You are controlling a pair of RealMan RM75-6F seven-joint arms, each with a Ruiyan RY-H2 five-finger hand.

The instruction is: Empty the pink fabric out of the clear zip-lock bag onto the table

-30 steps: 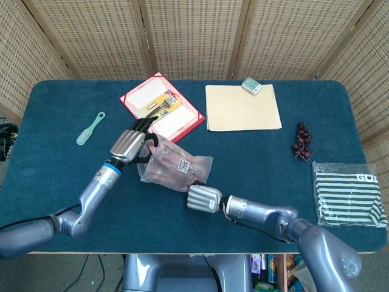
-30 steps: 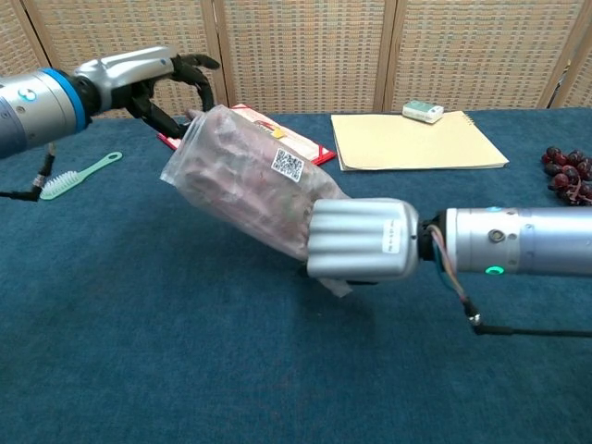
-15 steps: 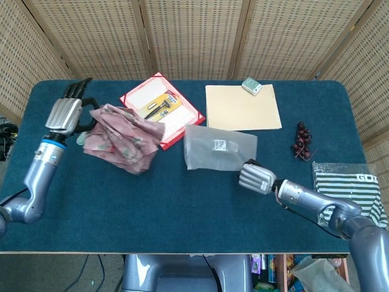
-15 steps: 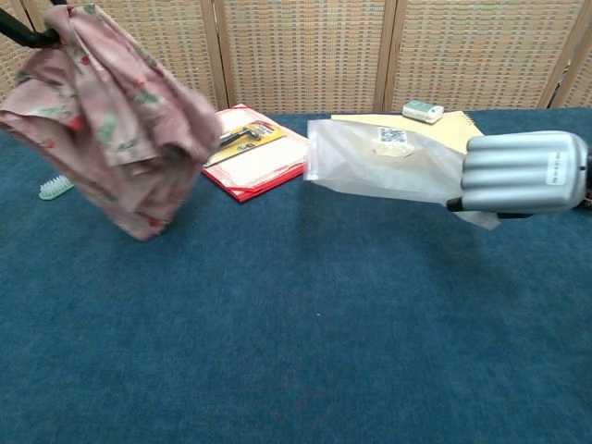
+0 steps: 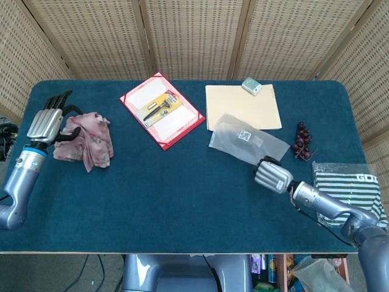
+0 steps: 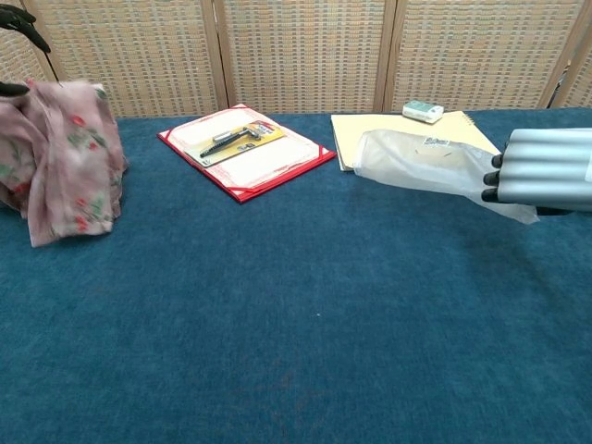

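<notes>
Fingers (image 5: 270, 163) of the right hand (image 5: 271, 176) are opening over one end of the bag (image 5: 248, 146), which is flat and clear above the table (image 5: 182, 201); the bag's far end overlaps the near edge of the folder (image 5: 242, 108). Fingers of the left hand (image 5: 44, 124) are open, letting go of the pink fabric (image 5: 84, 140), which hangs bunched near the table's left edge; whether it touches the cloth cannot be told. A wide bare stretch of table is seen between the two hands and along the whole front edge. Along the back lie the red card (image 5: 161, 109), the folder with a small box (image 5: 251, 86) on its far corner, and, towards the right edge, the striped cloth (image 5: 347, 194) and grapes (image 5: 302, 140). Cloth and grapes are shown only by the head view. In the chest view the left hand is nearly cut off at the top corner, the fabric (image 6: 61, 157) is blurred, and the right hand (image 6: 546, 180) fills the right margin.
</notes>
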